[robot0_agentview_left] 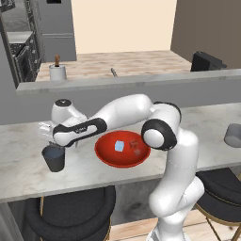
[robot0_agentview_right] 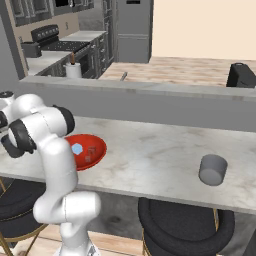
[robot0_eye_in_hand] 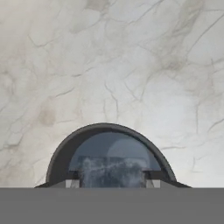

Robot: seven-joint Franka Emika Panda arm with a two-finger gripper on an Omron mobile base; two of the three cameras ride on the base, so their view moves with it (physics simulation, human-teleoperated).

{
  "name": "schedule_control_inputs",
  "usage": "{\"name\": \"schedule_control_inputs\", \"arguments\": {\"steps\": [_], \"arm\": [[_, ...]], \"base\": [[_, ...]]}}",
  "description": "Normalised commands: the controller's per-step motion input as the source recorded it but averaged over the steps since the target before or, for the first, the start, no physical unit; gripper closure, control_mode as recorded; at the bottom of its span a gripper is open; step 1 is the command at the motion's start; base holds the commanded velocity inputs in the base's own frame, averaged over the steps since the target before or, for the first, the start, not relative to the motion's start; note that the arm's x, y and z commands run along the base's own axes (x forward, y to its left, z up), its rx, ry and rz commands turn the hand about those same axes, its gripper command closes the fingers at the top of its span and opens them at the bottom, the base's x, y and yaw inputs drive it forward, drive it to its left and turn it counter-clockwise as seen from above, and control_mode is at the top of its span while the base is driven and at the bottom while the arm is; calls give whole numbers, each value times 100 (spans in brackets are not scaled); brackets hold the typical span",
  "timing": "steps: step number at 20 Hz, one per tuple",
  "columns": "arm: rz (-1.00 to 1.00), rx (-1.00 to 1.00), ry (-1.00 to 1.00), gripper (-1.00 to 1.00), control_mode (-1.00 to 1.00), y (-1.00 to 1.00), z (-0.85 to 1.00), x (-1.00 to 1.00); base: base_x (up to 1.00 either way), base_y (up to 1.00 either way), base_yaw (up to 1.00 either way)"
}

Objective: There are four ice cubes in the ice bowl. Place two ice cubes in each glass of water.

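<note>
My gripper (robot0_agentview_left: 51, 144) hangs just above the dark slate glass (robot0_agentview_left: 54, 158) at the counter's left end. In the hand view the glass (robot0_eye_in_hand: 61, 153) lies straight below, its bluish contents showing, and a translucent ice cube (robot0_eye_in_hand: 112, 173) sits clamped between my fingertips (robot0_eye_in_hand: 71, 183) over its mouth. The red ice bowl (robot0_agentview_left: 101, 155) stands right of that glass and holds a pale blue ice cube (robot0_agentview_left: 119, 146) and two clearer ones (robot0_agentview_left: 135, 147). The bowl (robot0_agentview_right: 100, 151) and the blue cube (robot0_agentview_right: 77, 148) also show in the right base view. The lighter grey glass (robot0_agentview_left: 233, 135) (robot0_agentview_right: 213, 169) stands far right.
A raised grey ledge (robot0_agentview_left: 132, 80) runs behind the marble counter (robot0_agentview_left: 19, 141). A white cylinder with a brown top (robot0_agentview_left: 58, 70) stands on the far counter. Black stools (robot0_agentview_left: 70, 212) sit under the front edge. My own arm (robot0_agentview_left: 162, 132) reaches across above the bowl.
</note>
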Motion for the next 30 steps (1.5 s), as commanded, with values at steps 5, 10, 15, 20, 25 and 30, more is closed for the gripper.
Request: {"name": "schedule_control_inputs", "arguments": {"steps": [5,10,15,20,25,30], "arm": [[-1,2,8,100,-100,8,3,22],[-1,0,14,100,-100,0,-5,34],[-3,0,5,100,-100,20,0,9],[-3,0,1,100,-100,27,-1,-10],[-4,0,-2,-100,-100,4,0,-44],[-10,0,-7,-100,-100,-36,0,-35]], "base": [[0,0,0],[0,0,0],[0,0,0],[0,0,0],[0,0,0],[0,0,0]]}}
